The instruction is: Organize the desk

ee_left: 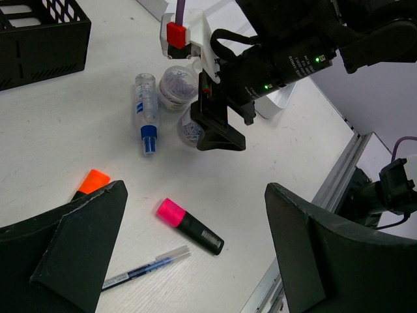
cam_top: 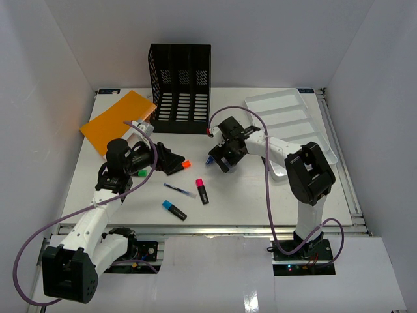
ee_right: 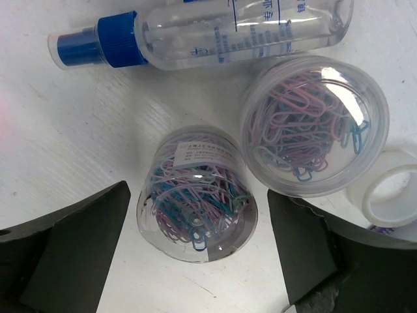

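On the white desk (cam_top: 241,202), my right gripper (cam_top: 220,156) (ee_right: 195,241) stands open, its fingers either side of a clear jar of coloured paper clips (ee_right: 195,195) (ee_left: 189,128) without visibly touching it. Beside that jar are a second paper clip jar (ee_right: 314,124), a blue-capped spray bottle (ee_right: 215,32) (ee_left: 146,111) and a tape roll (ee_right: 391,189). My left gripper (cam_top: 171,161) (ee_left: 195,192) hangs open and empty above a pink highlighter (ee_left: 189,225) (cam_top: 202,192) and a blue pen (ee_left: 146,267). An orange highlighter (ee_left: 94,180) lies by its left finger.
A black mesh file organizer (cam_top: 180,88) stands at the back, with an orange folder (cam_top: 117,120) to its left and a white compartmented tray (cam_top: 293,120) at the back right. A green highlighter (cam_top: 140,173) and a blue highlighter (cam_top: 174,210) lie near the front. A metal rail (cam_top: 260,228) edges the desk.
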`<state>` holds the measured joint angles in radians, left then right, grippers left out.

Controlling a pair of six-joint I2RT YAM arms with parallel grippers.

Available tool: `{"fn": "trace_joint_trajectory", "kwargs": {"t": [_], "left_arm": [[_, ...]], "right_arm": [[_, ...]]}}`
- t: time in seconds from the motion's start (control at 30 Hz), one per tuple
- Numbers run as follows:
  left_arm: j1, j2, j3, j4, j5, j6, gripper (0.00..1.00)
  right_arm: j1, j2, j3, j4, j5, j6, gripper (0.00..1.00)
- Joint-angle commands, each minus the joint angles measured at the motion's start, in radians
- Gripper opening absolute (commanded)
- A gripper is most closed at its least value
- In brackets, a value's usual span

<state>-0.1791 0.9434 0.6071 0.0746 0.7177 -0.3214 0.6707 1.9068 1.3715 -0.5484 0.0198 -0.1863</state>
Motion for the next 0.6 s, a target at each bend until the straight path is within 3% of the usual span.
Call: {"fn": "trace_joint_trajectory", "kwargs": {"t": [0.0, 0.37, 0.57], "left_arm": [[-0.002, -0.002, 0.022, -0.001, 0.003, 0.015, 0.98], [-0.003, -0.003, 0.022, -0.002, 0.002, 0.016, 0.98], [-0.003, -0.008, 0.022, -0.002, 0.003, 0.016, 0.98]], "right_arm": [[0.006, 0.004, 0.047, 0.019, -0.047, 0.007, 0.88], [0.006, -0.039, 0.014, 0.015, -0.049, -0.051, 0.53], [-0.002, -0.144, -0.013, -0.032, -0.136, -0.146, 0.32]]}}
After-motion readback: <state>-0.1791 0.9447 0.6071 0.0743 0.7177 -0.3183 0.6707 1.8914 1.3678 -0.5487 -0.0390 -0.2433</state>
